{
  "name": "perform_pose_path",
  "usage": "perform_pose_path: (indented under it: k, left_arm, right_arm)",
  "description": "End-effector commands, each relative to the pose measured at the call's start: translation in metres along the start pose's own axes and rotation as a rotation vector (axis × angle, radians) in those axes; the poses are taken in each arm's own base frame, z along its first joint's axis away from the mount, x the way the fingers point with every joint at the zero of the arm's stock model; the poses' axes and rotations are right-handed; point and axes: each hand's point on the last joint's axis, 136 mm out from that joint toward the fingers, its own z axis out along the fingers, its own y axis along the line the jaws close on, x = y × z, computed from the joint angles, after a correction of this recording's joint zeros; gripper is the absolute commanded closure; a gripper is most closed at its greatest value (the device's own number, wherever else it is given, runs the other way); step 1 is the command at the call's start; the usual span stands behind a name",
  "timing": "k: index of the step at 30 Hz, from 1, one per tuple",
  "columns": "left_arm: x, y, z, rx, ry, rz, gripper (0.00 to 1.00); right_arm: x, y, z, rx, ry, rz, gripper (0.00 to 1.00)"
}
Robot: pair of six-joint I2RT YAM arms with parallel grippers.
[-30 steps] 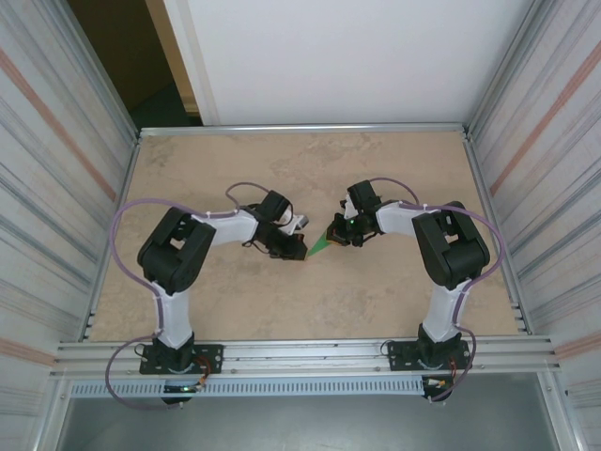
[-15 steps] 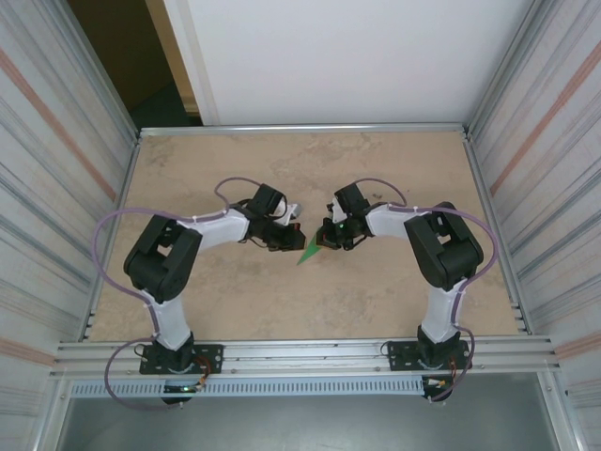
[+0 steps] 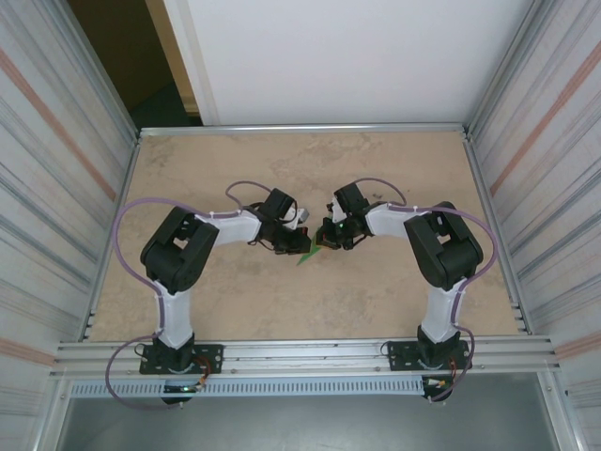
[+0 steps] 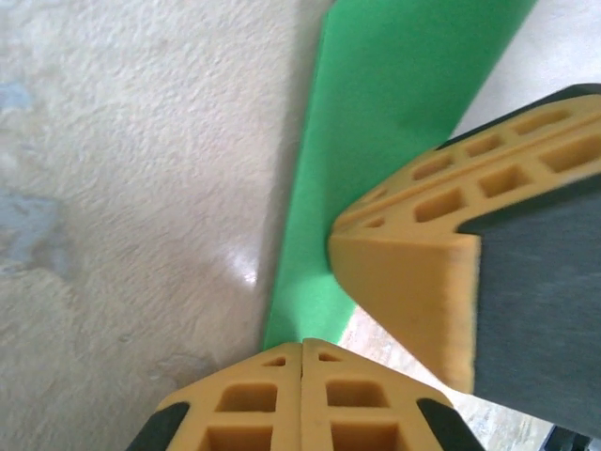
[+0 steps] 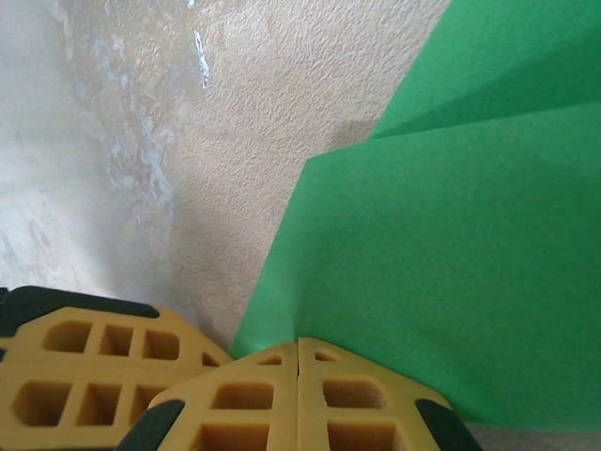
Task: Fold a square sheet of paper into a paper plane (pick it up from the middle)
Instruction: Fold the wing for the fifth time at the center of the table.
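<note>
The green sheet of paper is folded into a narrow pointed shape with layered creases and sits at the table's middle, between the two grippers. My right gripper is shut on its upper end; in the right wrist view the paper runs into the closed tips. My left gripper is shut, its tips meeting the narrow lower end of the paper. I cannot tell whether it pinches the paper. The right gripper's fingers stand close beside it.
The beige table is boxed in by ribbed metal walls on the left and right. A white panel closes the back. A metal rail runs along the front edge.
The left gripper drew back to the left off the paper, then returned to its lower end. The right gripper kept hold and shifted slightly left, the paper's point swinging down.
</note>
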Motion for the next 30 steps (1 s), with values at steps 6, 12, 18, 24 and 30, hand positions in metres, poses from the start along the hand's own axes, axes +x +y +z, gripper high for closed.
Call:
perform_pose_path:
  k: [6, 12, 18, 24, 30]
  left_arm:
    - [0.028, 0.03, 0.01, -0.098, 0.077, -0.079, 1.0]
    - [0.028, 0.028, 0.01, -0.096, 0.082, -0.08, 1.0]
    - [0.029, 0.029, 0.012, -0.096, 0.092, -0.087, 1.0]
    - [0.031, 0.03, 0.012, -0.094, 0.096, -0.092, 1.0]
    - [0.029, 0.028, 0.012, -0.093, 0.094, -0.092, 1.0]
  right_arm:
    - [-0.032, -0.008, -0.042, 0.194, -0.156, -0.018, 0.89]
    - [-0.04, -0.02, -0.043, 0.246, -0.164, -0.01, 0.86]
    - [-0.047, -0.027, -0.04, 0.275, -0.161, 0.01, 0.84]
    - [-0.048, -0.036, -0.036, 0.248, -0.145, 0.039, 0.84]
    - [-0.046, -0.047, -0.029, 0.213, -0.111, 0.067, 0.86]
